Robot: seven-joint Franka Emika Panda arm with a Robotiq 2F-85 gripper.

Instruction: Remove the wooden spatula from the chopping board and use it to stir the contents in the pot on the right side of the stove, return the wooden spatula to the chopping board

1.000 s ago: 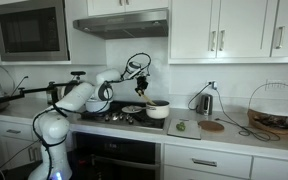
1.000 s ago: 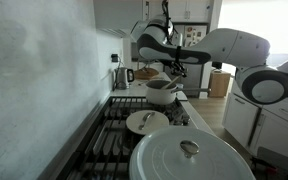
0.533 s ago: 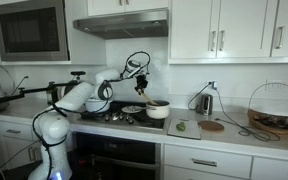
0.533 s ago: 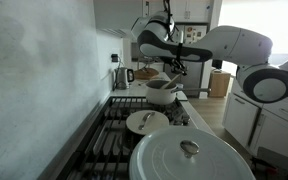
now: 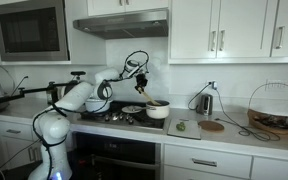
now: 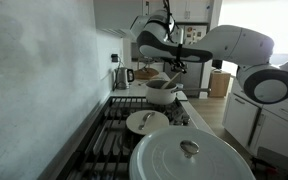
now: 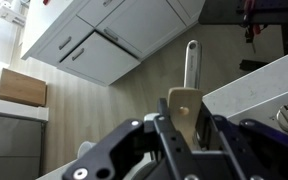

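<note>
My gripper (image 5: 141, 81) hangs above the small white pot (image 5: 157, 110) on the black stove (image 5: 124, 118). It is shut on the wooden spatula (image 7: 185, 108), whose tan handle end sticks up between the fingers in the wrist view. In an exterior view the spatula (image 5: 147, 97) slants down into the pot. The gripper (image 6: 171, 62) and pot (image 6: 161, 92) also show in the other exterior view. The pale chopping board (image 5: 183, 127) with a small green item lies on the counter beside the stove.
A large white lidded pot (image 6: 189, 156) and a loose pot lid sit on the stove. A round brown wooden disc (image 5: 212, 126), a kettle (image 5: 205, 102) and a wire basket (image 5: 273, 108) stand on the counter. A range hood (image 5: 121, 24) hangs above.
The gripper has shifted slightly above the pot with the spatula held in it. Nothing else has moved.
</note>
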